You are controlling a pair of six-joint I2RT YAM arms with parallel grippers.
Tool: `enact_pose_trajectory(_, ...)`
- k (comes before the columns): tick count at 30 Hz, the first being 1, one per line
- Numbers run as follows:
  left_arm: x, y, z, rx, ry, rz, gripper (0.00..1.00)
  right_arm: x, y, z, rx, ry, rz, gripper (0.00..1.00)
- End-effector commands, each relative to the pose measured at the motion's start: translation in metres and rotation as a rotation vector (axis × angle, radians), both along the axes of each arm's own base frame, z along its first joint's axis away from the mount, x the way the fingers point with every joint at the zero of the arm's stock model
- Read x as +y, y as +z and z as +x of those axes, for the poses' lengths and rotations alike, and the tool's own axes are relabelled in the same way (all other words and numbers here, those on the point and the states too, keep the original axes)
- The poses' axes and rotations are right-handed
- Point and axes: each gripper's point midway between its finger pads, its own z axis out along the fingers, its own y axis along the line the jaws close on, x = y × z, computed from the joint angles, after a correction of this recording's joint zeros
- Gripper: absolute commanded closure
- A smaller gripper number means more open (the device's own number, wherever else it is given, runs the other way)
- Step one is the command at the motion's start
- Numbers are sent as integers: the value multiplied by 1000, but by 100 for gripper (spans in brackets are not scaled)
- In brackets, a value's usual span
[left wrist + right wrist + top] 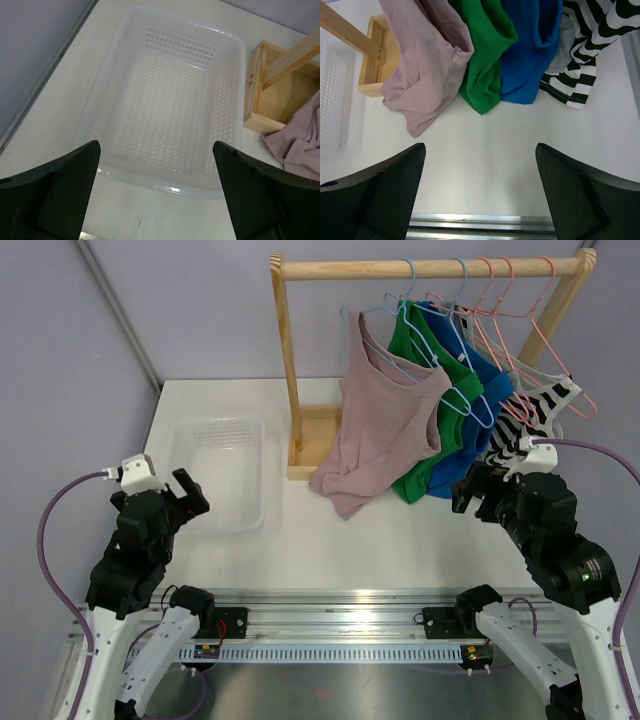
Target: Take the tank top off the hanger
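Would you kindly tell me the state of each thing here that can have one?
pink tank top: hanging on rack, hem on table
green top: hanging
blue top: hanging
striped top: hanging
basket: empty
left arm: jaws open, empty
right arm: jaws open, empty

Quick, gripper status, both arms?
Left gripper: open, empty, facing the white perforated plastic basket.
Right gripper: open, empty, clear of the hanging pink fabric tank top.
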Motion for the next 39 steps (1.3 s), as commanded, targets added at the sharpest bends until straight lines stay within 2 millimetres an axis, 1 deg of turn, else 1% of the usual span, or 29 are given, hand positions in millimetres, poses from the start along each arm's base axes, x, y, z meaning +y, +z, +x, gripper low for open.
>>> enact_pose_trajectory(1, -3, 11, 6, -50, -11, -16, 1, 0, 24, 3, -61, 7, -6, 1)
enact_pose_trajectory(2, -4, 11, 6, -50, -14, -17, 1, 0, 27, 3, -69, 11, -8, 0)
enact_pose_trajectory(3, -4, 11, 6, -49, -16, -16, 1, 2, 36, 3, -93, 27, 1, 0)
enact_pose_trajectory(5, -5, 11, 7, -48, -22, -17, 1, 10, 45, 8, -115, 82, -15, 0)
enact_pose_trajectory(6, -5, 11, 7, -49, -24, -16, 1, 12, 60, 10, -141, 90, -8, 0)
enact_pose_trajectory(7, -6, 10, 7, -45, -26, -15, 1, 11, 67, 13, -154, 76, -11, 0)
enact_pose_trajectory(8, -7, 10, 8, -46, -28, -17, 1, 12, 69, 23, -143, 73, -31, 0)
enact_pose_trajectory(9, -7, 9, 9, -42, -32, -16, 1, 13, 87, 26, -180, 79, -31, 1)
enact_pose_trajectory(10, -8, 8, 10, -35, -33, -14, 1, 16, 95, 30, -196, 89, -35, 1)
enact_pose_trajectory(13, -10, 7, 11, -28, -47, -15, 1, 33, 122, 48, -231, 169, -57, 1)
enact_pose_trajectory(14, -11, 7, 11, -31, -52, -16, 1, 42, 135, 58, -244, 214, -68, 2)
enact_pose_trajectory(15, -12, 5, 12, -26, -57, -15, 1, 48, 139, 62, -241, 244, -74, 2)
enact_pose_trajectory(16, -13, 6, 12, -28, -61, -16, 1, 53, 143, 67, -239, 267, -80, 3)
enact_pose_trajectory(17, -15, 5, 13, -24, -72, -18, 1, 60, 154, 78, -251, 286, -89, 5)
enact_pose_trajectory(19, -16, 4, 13, -22, -76, -19, 1, 62, 166, 90, -275, 285, -107, 10)
enact_pose_trajectory(20, -16, 5, 13, -23, -79, -20, 1, 66, 173, 103, -283, 279, -115, 15)
enact_pose_trajectory(21, -17, 5, 13, -25, -82, -22, 1, 64, 177, 111, -294, 275, -153, 17)
enact_pose_trajectory(22, -17, 5, 13, -27, -83, -23, 1, 65, 180, 118, -295, 274, -166, 19)
enact_pose_trajectory(23, -18, 5, 13, -29, -91, -25, 1, 69, 185, 132, -296, 280, -192, 21)
enact_pose_trajectory(27, -22, 4, 13, -25, -113, -27, 1, 85, 183, 163, -280, 336, -238, 28)
enact_pose_trajectory(28, -23, 4, 13, -26, -114, -29, 1, 90, 175, 176, -260, 346, -253, 28)
enact_pose_trajectory(29, -23, 4, 13, -28, -116, -29, 1, 91, 184, 179, -283, 340, -252, 28)
enact_pose_trajectory(30, -23, 4, 13, -26, -116, -29, 1, 92, 183, 183, -283, 344, -257, 31)
enact_pose_trajectory(33, -22, 4, 12, -29, -114, -29, 1, 102, 180, 198, -276, 373, -269, 37)
enact_pose_trajectory(34, -22, 5, 12, -32, -114, -29, 1, 104, 172, 209, -256, 373, -281, 40)
enact_pose_trajectory(35, -23, 5, 12, -32, -117, -30, 1, 105, 177, 210, -269, 375, -283, 43)
enact_pose_trajectory(36, -23, 5, 12, -32, -119, -31, 1, 105, 175, 211, -258, 384, -289, 48)
enact_pose_trajectory(37, -23, 5, 12, -35, -119, -30, 1, 113, 168, 216, -241, 411, -282, 55)
enact_pose_trajectory(39, -23, 6, 12, -37, -122, -31, 1, 118, 171, 216, -246, 436, -263, 59)
